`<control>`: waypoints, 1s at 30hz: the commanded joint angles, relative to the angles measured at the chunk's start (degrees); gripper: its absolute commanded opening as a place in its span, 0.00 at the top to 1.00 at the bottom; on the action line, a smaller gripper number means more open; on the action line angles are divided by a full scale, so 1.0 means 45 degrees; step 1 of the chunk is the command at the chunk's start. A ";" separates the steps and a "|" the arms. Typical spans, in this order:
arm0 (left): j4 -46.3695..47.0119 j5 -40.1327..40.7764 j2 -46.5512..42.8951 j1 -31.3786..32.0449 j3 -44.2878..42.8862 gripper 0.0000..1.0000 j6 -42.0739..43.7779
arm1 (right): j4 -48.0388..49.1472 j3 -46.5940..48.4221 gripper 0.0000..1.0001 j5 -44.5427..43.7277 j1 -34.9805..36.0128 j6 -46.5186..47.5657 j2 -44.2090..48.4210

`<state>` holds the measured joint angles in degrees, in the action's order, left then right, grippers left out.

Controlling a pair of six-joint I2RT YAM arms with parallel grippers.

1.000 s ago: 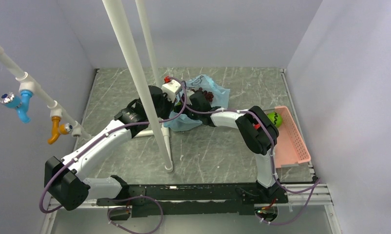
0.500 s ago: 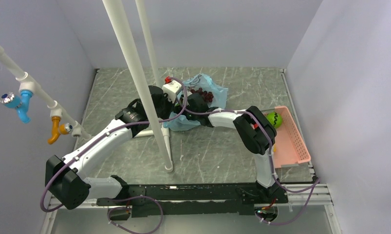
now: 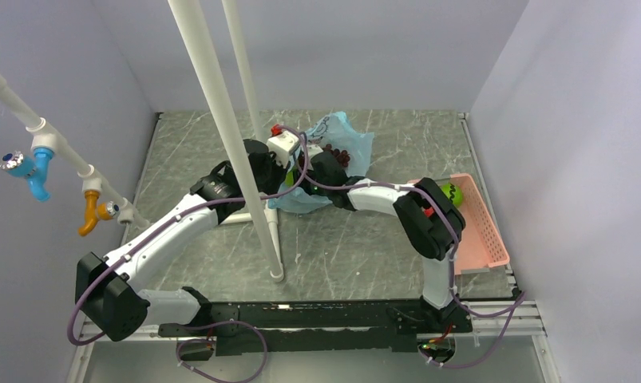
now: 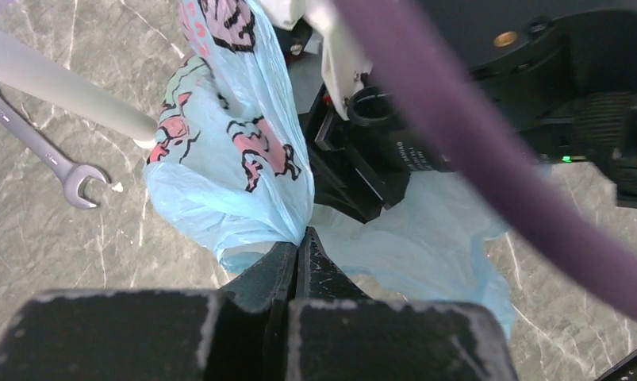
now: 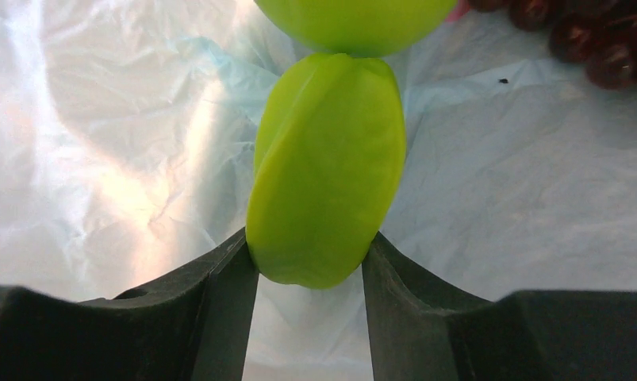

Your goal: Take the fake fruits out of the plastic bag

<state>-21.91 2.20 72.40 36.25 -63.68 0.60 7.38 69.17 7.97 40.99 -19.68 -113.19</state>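
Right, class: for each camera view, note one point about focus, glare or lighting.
Left wrist: the purple cable near the lens is a soft blur, while the plastic bag print is sharp. Right wrist: bright glare washes out the bag film at left; the ridged green fruit reads clearly. Top external: even light; a white pole crosses the left arm.

Top cam overhead; wrist cams close on bag (image 3: 355, 144).

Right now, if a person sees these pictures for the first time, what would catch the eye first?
In the right wrist view, a glossy green fruit fills the middle, gripped by the right pincer inside the plastic bag. The left pincer is shut on a fold of that bag, and a pink tray lies at the far right of the top view.
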 commanded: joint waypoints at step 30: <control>-0.0101 -0.0371 0.0669 0.0054 -0.0789 1.00 -0.0040 | 0.0745 -0.3568 0.86 -0.3092 -0.0302 0.0273 0.8245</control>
<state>-22.24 1.30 75.26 36.36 -64.64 0.60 9.52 54.43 -3.90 40.23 -19.03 -81.73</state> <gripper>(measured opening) 0.012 0.488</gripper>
